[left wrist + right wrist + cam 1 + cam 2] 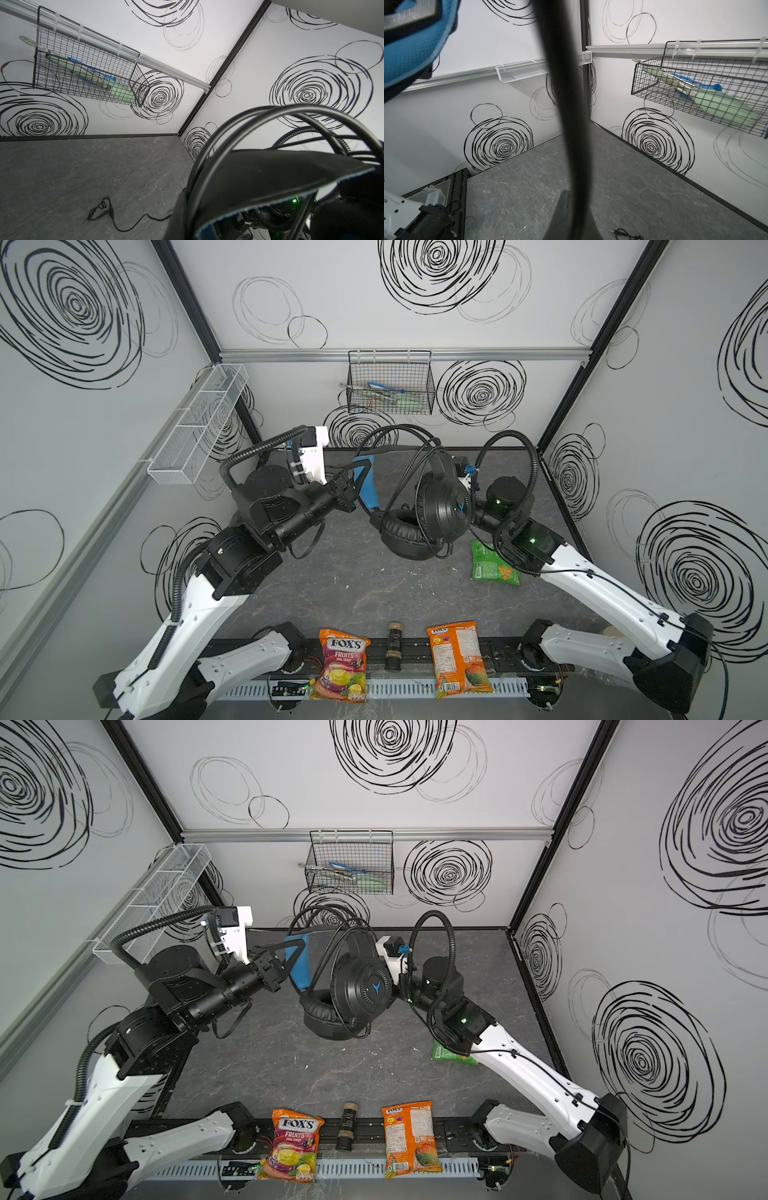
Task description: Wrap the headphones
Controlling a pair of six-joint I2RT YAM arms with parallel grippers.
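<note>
We grip the headphones (442,506).
Our left gripper (362,472) pinches the blue strap (369,489); our right gripper (576,209) is closed, its grasp unclear.

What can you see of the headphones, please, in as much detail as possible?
The headphones are black, over-ear, held up over the table. One glossy earcup shows a blue logo; the other's padded cushion faces up below it. The left end effector pinches the blue strap. Thin cable loops around the headband, its plug end lying on the table.
</note>
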